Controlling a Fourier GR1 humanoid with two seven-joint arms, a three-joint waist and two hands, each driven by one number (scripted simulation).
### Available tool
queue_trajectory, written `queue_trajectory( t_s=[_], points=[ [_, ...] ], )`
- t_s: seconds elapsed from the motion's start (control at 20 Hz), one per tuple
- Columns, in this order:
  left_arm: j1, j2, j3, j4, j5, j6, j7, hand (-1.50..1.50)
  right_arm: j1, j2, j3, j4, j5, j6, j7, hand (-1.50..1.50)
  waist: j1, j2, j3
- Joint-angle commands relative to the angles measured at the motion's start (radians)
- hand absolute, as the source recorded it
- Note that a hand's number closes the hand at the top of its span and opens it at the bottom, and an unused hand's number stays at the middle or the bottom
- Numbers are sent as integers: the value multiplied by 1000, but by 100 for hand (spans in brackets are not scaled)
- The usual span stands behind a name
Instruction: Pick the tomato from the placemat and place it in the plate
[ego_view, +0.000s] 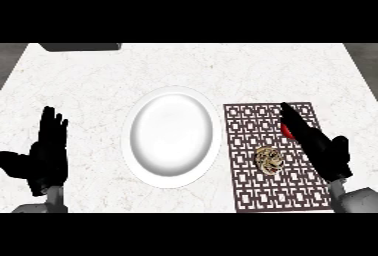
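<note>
Fingers (294, 120) of R hand (325, 152) straight, together; tomato (286, 131) half-hidden at their left edge.

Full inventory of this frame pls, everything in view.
counter: 1, white marbled, fills the view
plate: 1, white, middle of the counter, nothing on it
placemat: 1, brown lattice pattern, right of the plate
tomato: 1, red, upper right of the placemat, partly hidden by a hand
lumpy object: 1, tan-brown, mid placemat, can't identify
block: 1, dark grey, far left edge, cut off
left robot hand: 1, black, open, fingers up, resting lower left
right robot hand: 1, black, open, straight fingers over the tomato
</note>
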Motion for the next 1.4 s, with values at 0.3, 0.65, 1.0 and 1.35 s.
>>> queue_trajectory(
  t_s=[0.3, 0.65, 1.0, 1.35],
  points=[
    [-122, 131, -134, 6, -113, -152, 31, 0, -208, -168, -31, 120, 297, -196, 52, -150, 41, -3, -40],
    [-259, 131, -176, 104, -134, -230, 106, 0, -250, 254, -16, 315, 436, -692, 119, -150, 31, -19, 1],
    [-205, 145, -154, 27, -142, -254, 135, 0, -247, 164, 35, 374, 685, -769, 223, -150, 31, -28, 0],
    [-214, 144, -116, 111, -131, -284, 91, 0, -272, -35, 72, 87, 825, -479, 684, -150, 7, -34, -3]
  ],
)
